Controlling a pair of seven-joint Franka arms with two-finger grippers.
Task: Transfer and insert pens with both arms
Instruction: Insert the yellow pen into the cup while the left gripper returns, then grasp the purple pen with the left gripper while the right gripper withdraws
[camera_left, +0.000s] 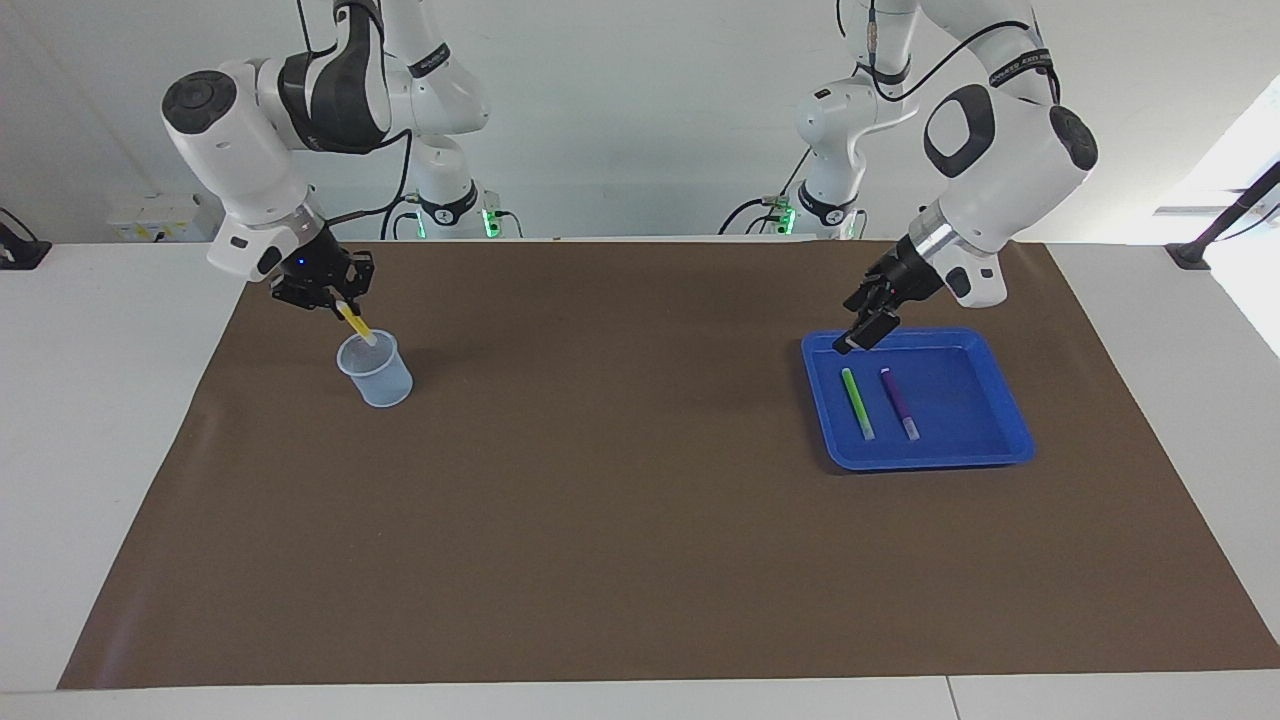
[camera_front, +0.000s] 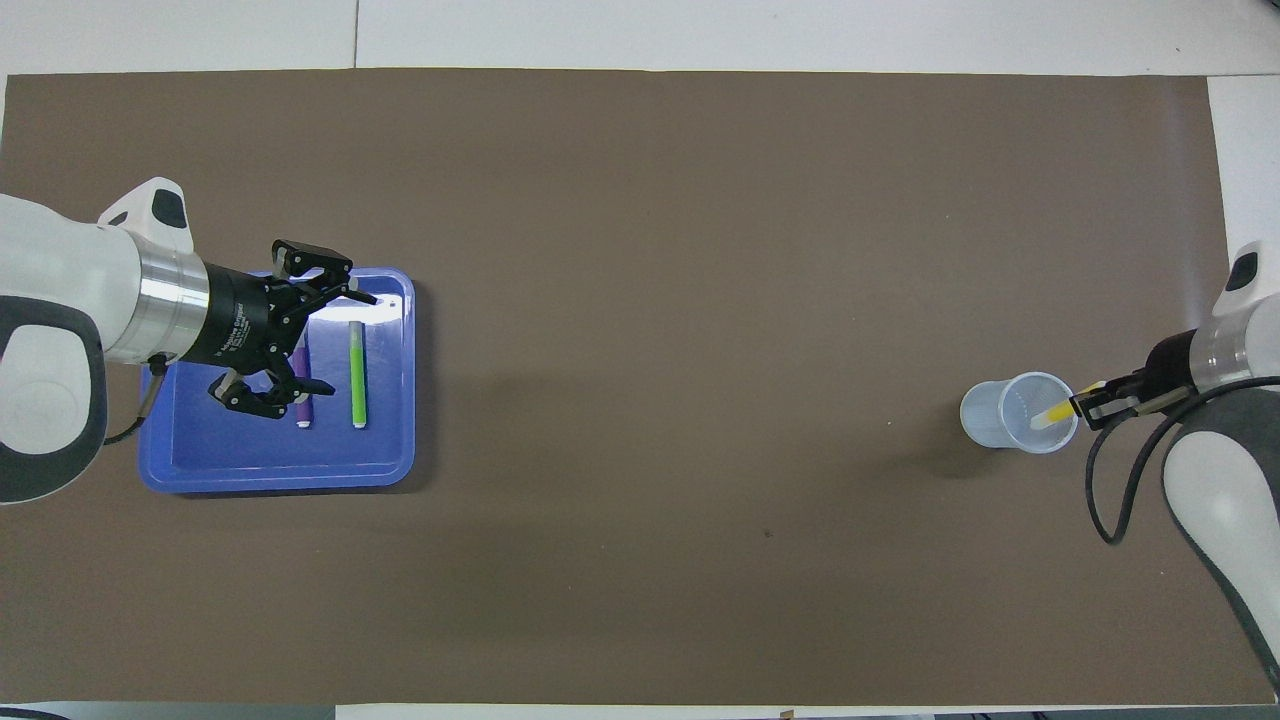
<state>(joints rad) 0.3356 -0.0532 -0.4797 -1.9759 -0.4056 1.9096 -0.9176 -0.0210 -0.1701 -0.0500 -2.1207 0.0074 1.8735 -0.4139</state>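
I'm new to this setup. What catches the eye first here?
The right gripper holds a yellow pen tilted into the clear cup at its end of the table. The left gripper hangs open over the blue tray, where a green pen and purple pen lie.

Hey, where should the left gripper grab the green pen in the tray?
Grip the green pen around mid-barrel, coming straight down from above. It lies flat in the blue tray, apart from the purple pen beside it, so the open left gripper can probably straddle its width.
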